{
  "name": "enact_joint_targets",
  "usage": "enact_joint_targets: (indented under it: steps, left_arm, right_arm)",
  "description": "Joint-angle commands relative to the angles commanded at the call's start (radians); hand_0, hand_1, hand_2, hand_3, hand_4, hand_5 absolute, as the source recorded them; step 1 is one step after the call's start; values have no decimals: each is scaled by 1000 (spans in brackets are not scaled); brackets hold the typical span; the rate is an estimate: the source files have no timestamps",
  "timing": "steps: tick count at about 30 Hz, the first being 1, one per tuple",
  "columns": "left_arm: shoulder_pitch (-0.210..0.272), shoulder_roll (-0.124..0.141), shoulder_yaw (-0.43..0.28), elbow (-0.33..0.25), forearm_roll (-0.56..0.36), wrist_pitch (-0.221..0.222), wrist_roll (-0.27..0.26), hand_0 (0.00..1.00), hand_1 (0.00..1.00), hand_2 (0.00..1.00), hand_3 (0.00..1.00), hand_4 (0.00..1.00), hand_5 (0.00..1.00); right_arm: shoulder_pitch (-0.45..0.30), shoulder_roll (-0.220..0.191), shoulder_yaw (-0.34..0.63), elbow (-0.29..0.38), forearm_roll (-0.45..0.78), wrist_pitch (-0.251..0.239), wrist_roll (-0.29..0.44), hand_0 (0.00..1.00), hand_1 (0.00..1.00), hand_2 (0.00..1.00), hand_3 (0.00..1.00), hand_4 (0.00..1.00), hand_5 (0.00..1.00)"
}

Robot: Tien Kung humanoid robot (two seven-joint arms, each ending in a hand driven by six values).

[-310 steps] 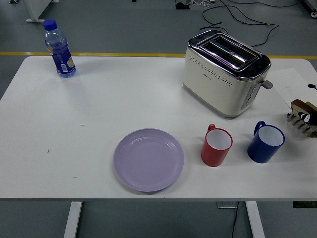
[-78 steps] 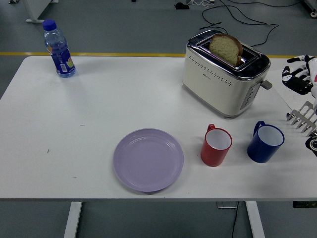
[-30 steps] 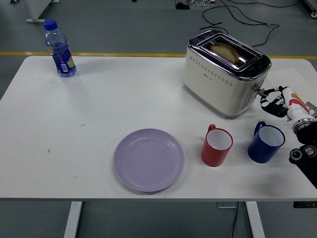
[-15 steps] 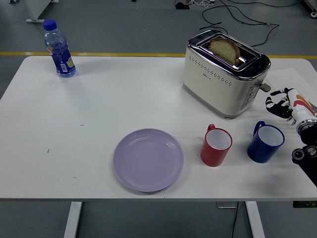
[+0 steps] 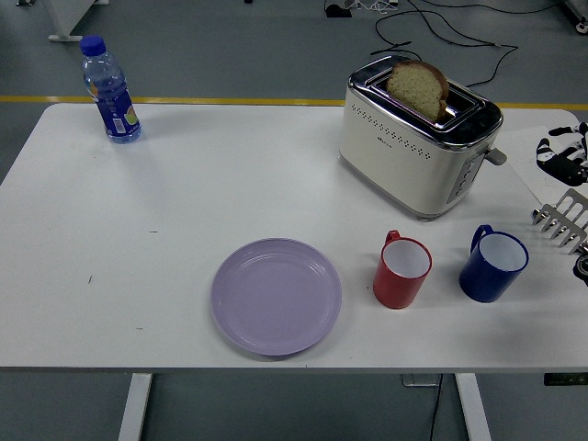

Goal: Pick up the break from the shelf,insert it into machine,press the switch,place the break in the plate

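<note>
On the white counter stand one cream toaster with a chrome top, one lilac plate, two mugs, one water bottle with a blue cap at the far left, and one pale toast rack cut off by the right edge. The red mug sits just right of the plate; the blue mug is right of the red one, the two apart.

One slice of bread stands upright in the near slot of the toaster, its rounded top well clear of the chrome rim. It has a pale, porous crumb and a brown crust along its curved upper edge. Half a second ago it sat lower in the slot, and a second ago it was sunk almost level with the top; it has since popped up. The plate is bare.

Only the right hand shows, at the right edge beyond the toaster's lever end and on the far side of the rack. It is black and white, mostly cropped, holds nothing, and whether its fingers are apart or curled cannot be told. Half a second ago it was lower and closer to the toaster's side, near the blue mug; it has drawn back right and farther away. The mugs, plate and bottle are where they were.
</note>
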Motion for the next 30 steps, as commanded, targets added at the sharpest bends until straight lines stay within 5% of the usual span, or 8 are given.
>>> enact_joint_targets:
  steps: [3, 4, 18, 30]
  left_arm:
    - [1, 0, -2, 0, 5, -1, 1, 654, 593, 596, 599, 325, 941]
    - [1, 0, -1, 0, 5, -2, 1, 653, 593, 597, 599, 325, 941]
    - [-8, 2, 14, 0, -15, 0, 0, 654, 593, 596, 599, 327, 942]
    - [-15, 5, 33, 0, -39, 2, 1, 655, 589, 594, 599, 329, 942]
  right_arm:
    - [18, -5, -2, 27, 5, 35, 17, 419, 423, 492, 740, 594, 442]
    - [26, -6, -3, 36, 10, 43, 24, 833, 778, 867, 872, 707, 517]
    - [203, 16, -90, 29, 42, 81, 41, 881, 824, 896, 901, 714, 455]
    - [472, 89, -294, -144, -11, 182, -21, 901, 834, 877, 888, 719, 460]
